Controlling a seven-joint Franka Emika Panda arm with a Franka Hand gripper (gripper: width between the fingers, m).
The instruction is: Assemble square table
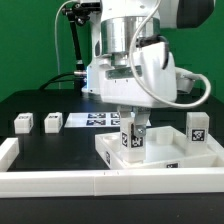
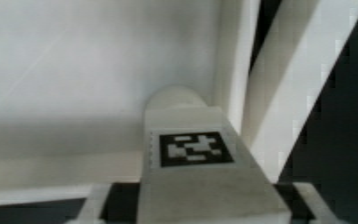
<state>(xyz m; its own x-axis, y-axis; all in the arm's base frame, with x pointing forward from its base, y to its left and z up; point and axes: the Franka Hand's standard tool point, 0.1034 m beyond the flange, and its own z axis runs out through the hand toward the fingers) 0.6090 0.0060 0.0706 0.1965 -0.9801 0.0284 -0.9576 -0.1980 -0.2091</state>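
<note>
The square slab [image 1: 168,152] lies flat on the black table, rimmed side up, at the exterior view's lower right. My gripper [image 1: 133,127] is shut on a white block leg [image 1: 133,141] and holds it upright over the slab's corner at the exterior view's left. I cannot tell whether the leg touches the slab. In the wrist view the leg [image 2: 194,150] shows its tag between my fingers [image 2: 112,203], with the slab's white floor [image 2: 69,100] and rim [image 2: 265,70] below. My gripper [image 2: 202,208] grips the leg's sides.
Two loose legs [image 1: 22,122] [image 1: 52,122] lie on their sides at the exterior view's left. Another leg [image 1: 197,127] stands at the slab's far right corner. The marker board [image 1: 97,120] lies behind. A long white rail [image 1: 90,181] borders the front and left.
</note>
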